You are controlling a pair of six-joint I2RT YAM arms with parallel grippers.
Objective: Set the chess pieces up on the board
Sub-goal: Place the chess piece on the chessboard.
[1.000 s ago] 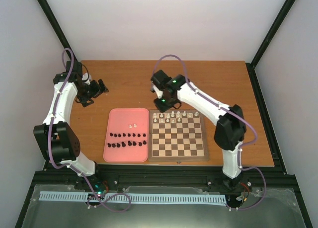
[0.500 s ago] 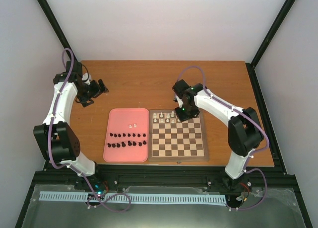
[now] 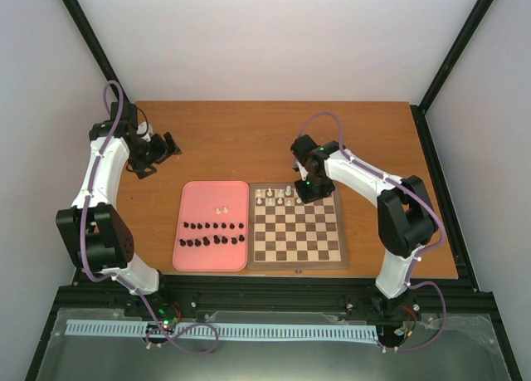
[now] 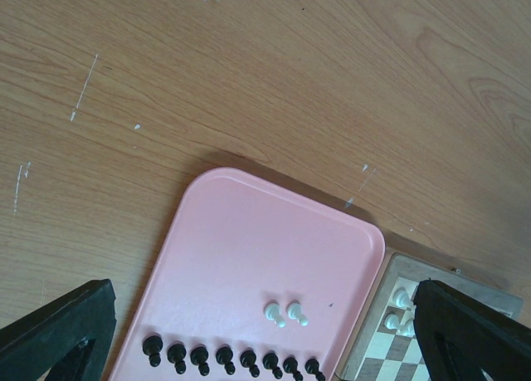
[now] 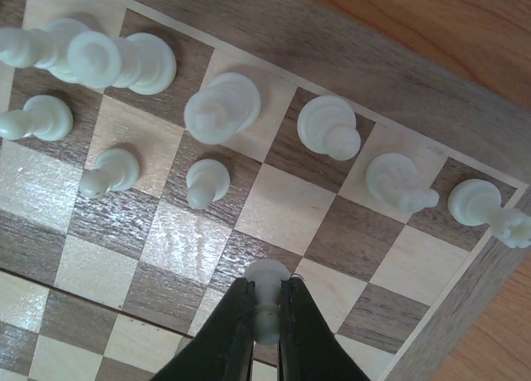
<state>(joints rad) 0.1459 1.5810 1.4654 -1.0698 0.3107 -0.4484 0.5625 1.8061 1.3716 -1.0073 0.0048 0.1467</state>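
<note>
My right gripper [image 5: 265, 308] pinches a white pawn [image 5: 267, 283] upright, just short of the pawn-row gap on the board [image 5: 398, 119]. My left gripper [image 3: 162, 151] sits spread.

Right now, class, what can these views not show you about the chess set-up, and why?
Right wrist view: the right fingers hide the white pawn at its base; contact with the board is unclear.
Top view: the right arm covers some far-row squares; the chess pieces are too small to name.
Left wrist view: the bottom edge cuts off the black pieces on the pink tray.
</note>
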